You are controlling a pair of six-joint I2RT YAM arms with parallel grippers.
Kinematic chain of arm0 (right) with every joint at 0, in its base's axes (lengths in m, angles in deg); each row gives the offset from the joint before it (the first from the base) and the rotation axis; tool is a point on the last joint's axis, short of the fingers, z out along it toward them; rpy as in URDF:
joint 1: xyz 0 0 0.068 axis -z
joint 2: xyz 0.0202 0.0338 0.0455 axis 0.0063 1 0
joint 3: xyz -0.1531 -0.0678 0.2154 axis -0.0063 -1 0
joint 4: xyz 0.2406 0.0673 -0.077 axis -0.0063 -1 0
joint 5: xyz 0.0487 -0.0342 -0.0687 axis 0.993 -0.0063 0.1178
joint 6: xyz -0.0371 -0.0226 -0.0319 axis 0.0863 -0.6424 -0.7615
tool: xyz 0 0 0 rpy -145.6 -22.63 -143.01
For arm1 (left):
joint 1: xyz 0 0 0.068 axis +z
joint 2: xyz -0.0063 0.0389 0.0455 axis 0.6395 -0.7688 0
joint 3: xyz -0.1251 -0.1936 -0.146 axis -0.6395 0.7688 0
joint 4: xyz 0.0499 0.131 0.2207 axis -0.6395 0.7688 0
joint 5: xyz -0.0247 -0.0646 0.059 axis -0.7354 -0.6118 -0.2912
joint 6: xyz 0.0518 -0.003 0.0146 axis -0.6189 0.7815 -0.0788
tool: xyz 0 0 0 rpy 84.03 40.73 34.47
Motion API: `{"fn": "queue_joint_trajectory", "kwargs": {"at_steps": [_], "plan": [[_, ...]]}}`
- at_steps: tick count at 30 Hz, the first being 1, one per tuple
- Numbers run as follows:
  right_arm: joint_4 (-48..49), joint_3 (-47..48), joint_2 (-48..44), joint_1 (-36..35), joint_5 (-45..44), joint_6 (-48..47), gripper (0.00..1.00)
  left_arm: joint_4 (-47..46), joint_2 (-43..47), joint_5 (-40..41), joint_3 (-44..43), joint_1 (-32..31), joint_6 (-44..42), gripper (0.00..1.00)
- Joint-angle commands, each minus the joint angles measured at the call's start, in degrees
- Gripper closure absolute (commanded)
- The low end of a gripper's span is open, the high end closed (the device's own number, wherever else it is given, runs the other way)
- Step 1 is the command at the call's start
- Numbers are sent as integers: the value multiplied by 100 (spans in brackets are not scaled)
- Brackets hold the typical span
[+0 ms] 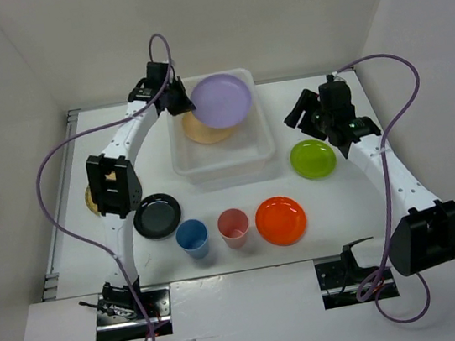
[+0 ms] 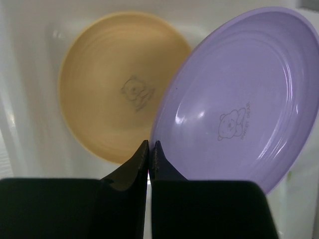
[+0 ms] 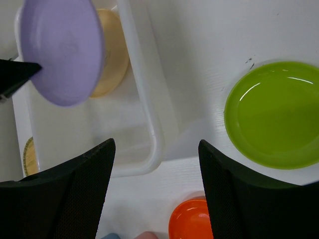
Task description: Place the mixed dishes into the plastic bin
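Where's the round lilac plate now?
Top view, far middle: the lilac plate, pinched by the left gripper, hangs over the white plastic bin and peach plate.

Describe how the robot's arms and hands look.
Both the left arm and right arm have white links, black joint housings and a looping purple cable. The left hand and right hand are black, each with two tapering fingers.

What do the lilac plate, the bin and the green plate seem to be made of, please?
The lilac plate is probably plastic, smooth and glossy: sharp highlights, faint bear mark. The bin looks like milky, translucent plastic with a thin rolled rim. The green plate is likely the same glossy plastic, judging by its bright reflections.
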Motion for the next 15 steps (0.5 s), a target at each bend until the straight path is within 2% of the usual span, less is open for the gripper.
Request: {"fn": "queue_joint_trajectory", "kwargs": {"at_steps": [1,7,11,15], "plan": [[146,-92,-278,49,-100,42,27,268,-92,402,-532,-35,-22,100],[146,-197,-217,49,-47,42,27,707,-698,754,-884,-88,92,100],[-82,-197,3,101,-503,42,27,936,-1059,1096,-1192,-202,92,100],[-30,-417,3,163,-557,42,27,936,-1173,1369,-1271,-202,197,100]]}}
